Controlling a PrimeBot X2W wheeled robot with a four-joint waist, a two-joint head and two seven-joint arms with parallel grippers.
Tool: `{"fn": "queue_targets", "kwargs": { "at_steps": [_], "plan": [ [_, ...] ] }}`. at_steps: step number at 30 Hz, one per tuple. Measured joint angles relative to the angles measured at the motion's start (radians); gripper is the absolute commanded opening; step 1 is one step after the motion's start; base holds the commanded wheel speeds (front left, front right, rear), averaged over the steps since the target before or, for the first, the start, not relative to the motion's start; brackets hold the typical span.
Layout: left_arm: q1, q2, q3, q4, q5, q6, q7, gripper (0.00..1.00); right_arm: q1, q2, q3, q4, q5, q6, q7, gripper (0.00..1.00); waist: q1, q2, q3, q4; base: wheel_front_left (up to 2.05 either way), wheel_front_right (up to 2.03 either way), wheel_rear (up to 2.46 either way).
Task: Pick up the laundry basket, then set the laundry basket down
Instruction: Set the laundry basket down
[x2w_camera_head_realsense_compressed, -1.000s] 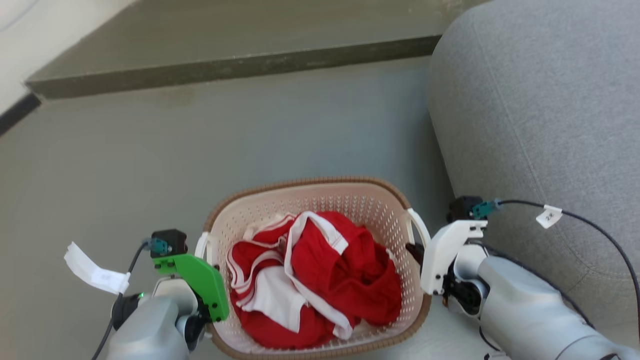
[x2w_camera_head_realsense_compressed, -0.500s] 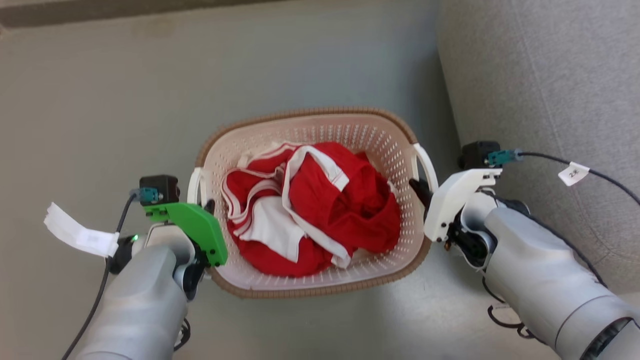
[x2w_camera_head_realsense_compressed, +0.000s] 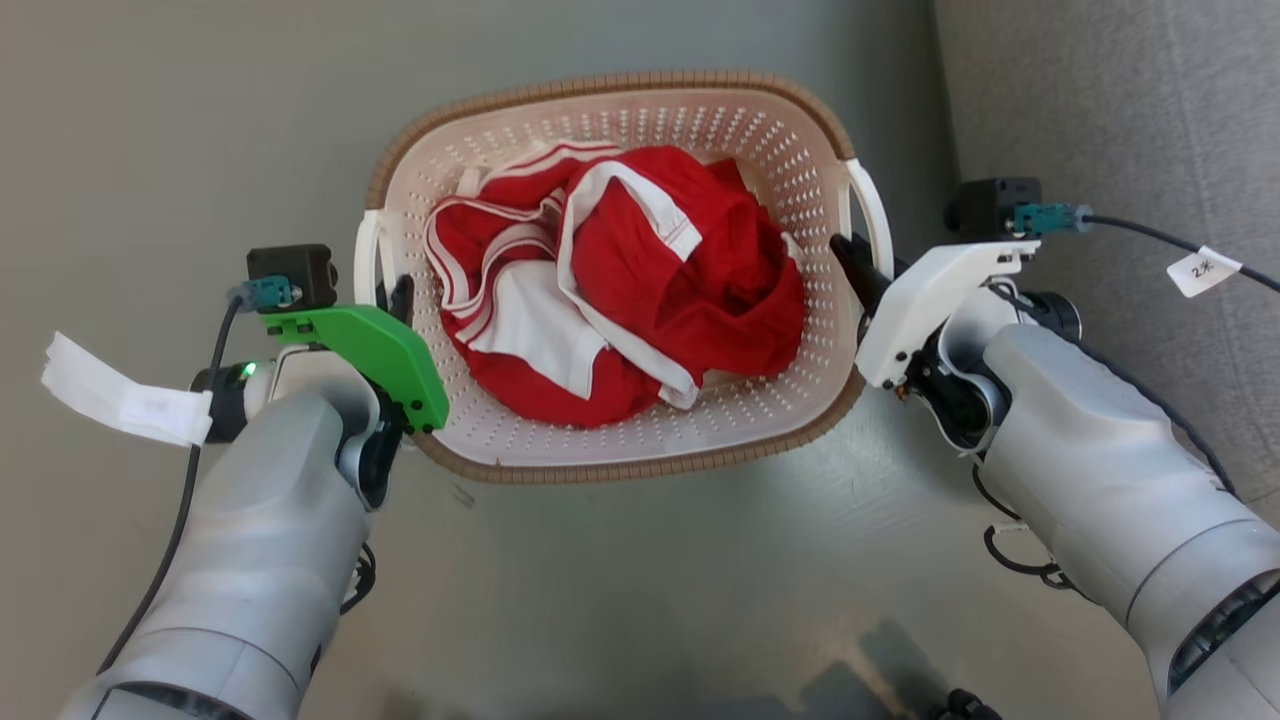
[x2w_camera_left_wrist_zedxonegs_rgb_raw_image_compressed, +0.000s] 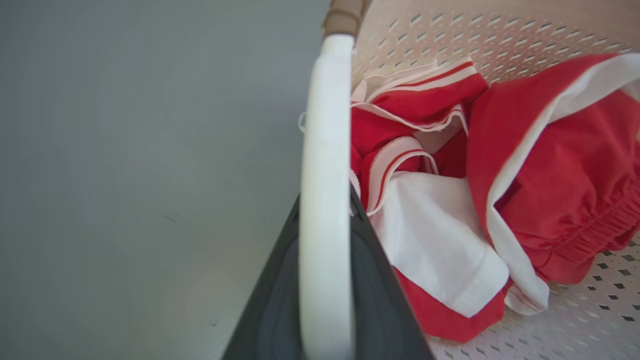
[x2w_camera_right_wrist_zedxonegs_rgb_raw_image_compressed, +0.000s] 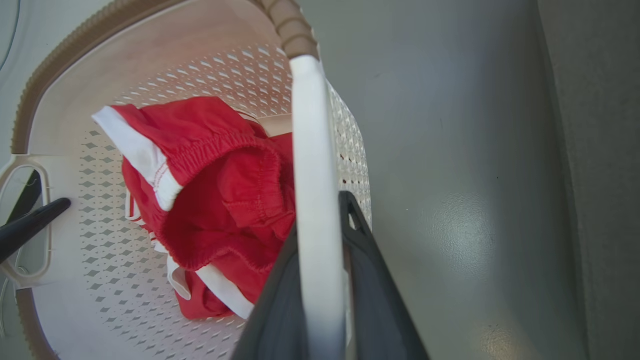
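The head camera has tipped downward in the last second, so the whole scene has slid up the frame, but both hands keep their places at the basket's sides. The left hand (x2w_camera_head_realsense_compressed: 395, 300) is closed around the left handle (x2w_camera_left_wrist_zedxonegs_rgb_raw_image_compressed: 324, 150), with a dark finger on either side of the white bar. The right hand (x2w_camera_head_realsense_compressed: 858, 262) grips the right handle (x2w_camera_right_wrist_zedxonegs_rgb_raw_image_compressed: 312, 175) the same way.

The laundry basket (x2w_camera_head_realsense_compressed: 620, 100) is between them over the grey floor (x2w_camera_head_realsense_compressed: 150, 120), beside a grey sofa (x2w_camera_head_realsense_compressed: 1130, 120). I cannot tell whether its base is touching the floor.

It should be light. The perforated plastic is thin and probably flexes, and the loose red and white clothes (x2w_camera_head_realsense_compressed: 640, 300) inside add little weight. The smooth handles are the natural places to hold it and could slip if the two arms lift unevenly.

Its mouth faces up, and its long axis runs handle to handle across the robot's front.
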Motion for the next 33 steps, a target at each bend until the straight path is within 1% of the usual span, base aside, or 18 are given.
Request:
{"fn": "queue_targets", "kwargs": {
  "at_steps": [2, 17, 25, 33],
  "plan": [
    [-0.012, 0.000, 0.000, 0.001, 0.001, 0.007, -0.009, 0.00, -0.010, -0.001, 0.000, -0.004, 0.000, 0.000, -0.012, 0.00, 0.0000, 0.0000, 0.027, 0.001, 0.00, 0.00, 0.00],
    [-0.108, 0.001, -0.004, 0.023, 0.016, 0.016, -0.025, 0.00, -0.072, -0.012, 0.002, -0.026, 0.011, 0.000, -0.052, 0.00, 0.0001, 0.0000, 0.204, 0.011, 0.00, 0.00, 0.00],
    [-0.163, 0.001, -0.006, 0.026, 0.018, 0.022, -0.032, 0.00, -0.115, -0.023, 0.003, -0.036, 0.022, 0.000, -0.066, 0.00, 0.0001, 0.0000, 0.285, 0.020, 0.00, 0.00, 0.00],
    [-0.182, 0.000, -0.011, 0.028, 0.032, 0.025, -0.052, 0.00, -0.130, -0.032, 0.009, -0.045, 0.035, 0.000, -0.084, 0.00, 0.0001, 0.0000, 0.347, 0.025, 0.00, 0.00, 0.00]
  ]
}}
